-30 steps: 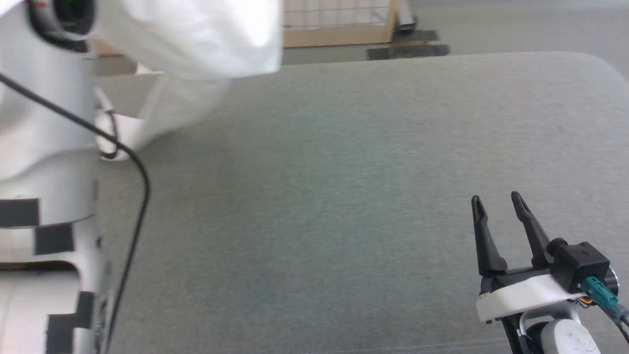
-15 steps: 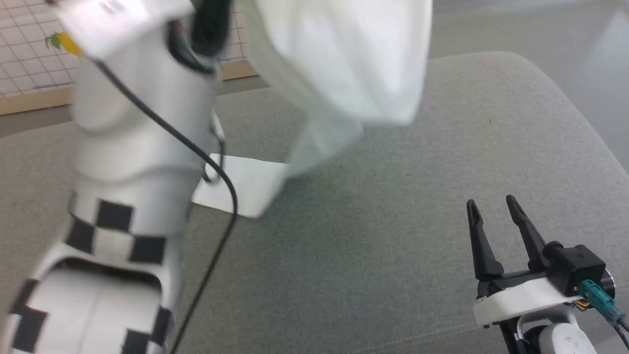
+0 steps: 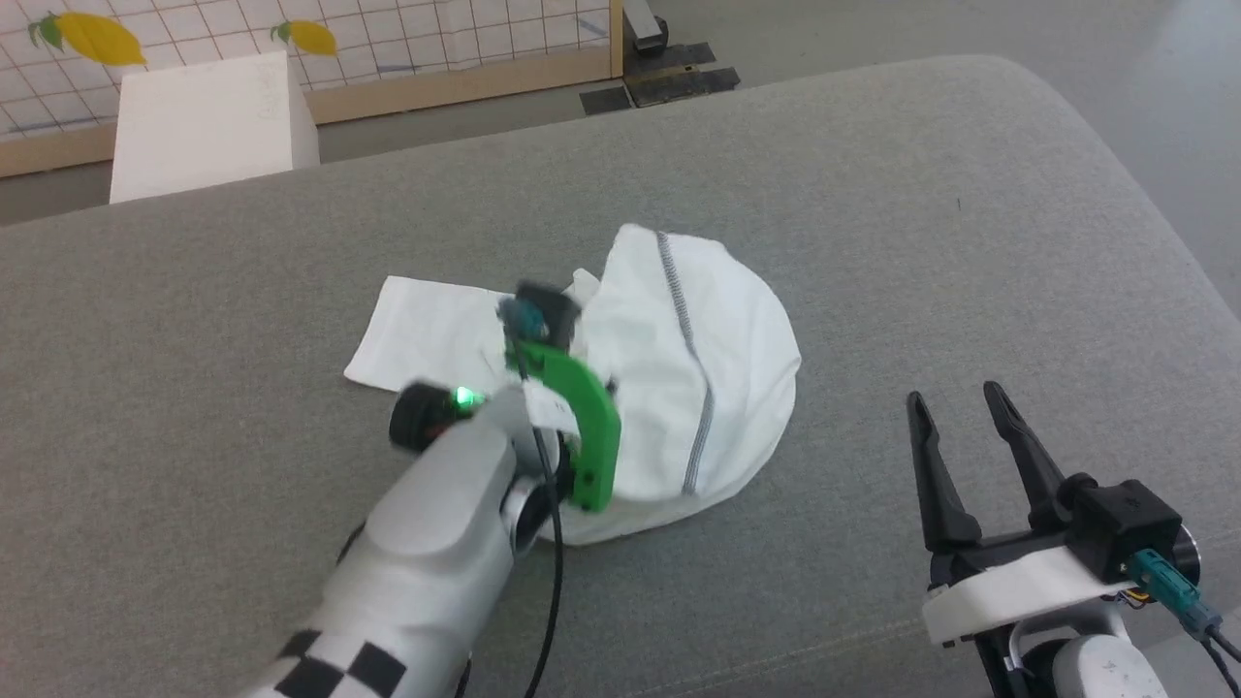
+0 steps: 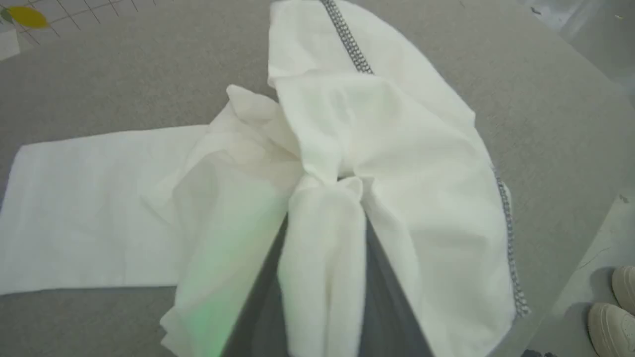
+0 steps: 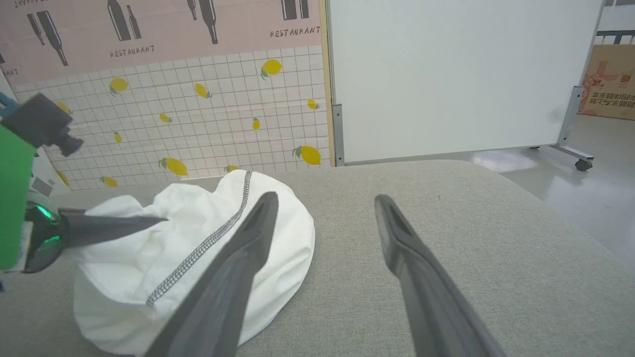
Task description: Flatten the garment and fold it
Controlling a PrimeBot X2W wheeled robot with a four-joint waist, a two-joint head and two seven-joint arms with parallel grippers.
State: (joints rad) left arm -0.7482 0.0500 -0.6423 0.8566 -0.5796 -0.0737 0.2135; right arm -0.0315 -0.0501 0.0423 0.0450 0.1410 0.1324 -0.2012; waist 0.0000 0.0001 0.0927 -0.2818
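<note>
The shirt [image 3: 698, 388] lies bunched in a rounded heap at the centre of the head view on the grey table [image 3: 970, 194]. One flat sleeve [image 3: 417, 330] reaches toward the left, so the shirt's long axis runs left to right. The left end effector [image 4: 325, 183] is clamped on a fold at the middle of the heap. The right end effector [image 3: 955, 397] sits at the lower right with its fingers apart and empty. The heap's free edge lies up and to the left of it, near but not touching.

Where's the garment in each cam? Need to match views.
Head view: garment, centre, bunched on the grey surface.
Left wrist view: garment, centre, a fold pinched in the left gripper.
Right wrist view: garment, lower left, partly behind the open right gripper.
Shared landmark: its dark zigzag seam.
</note>
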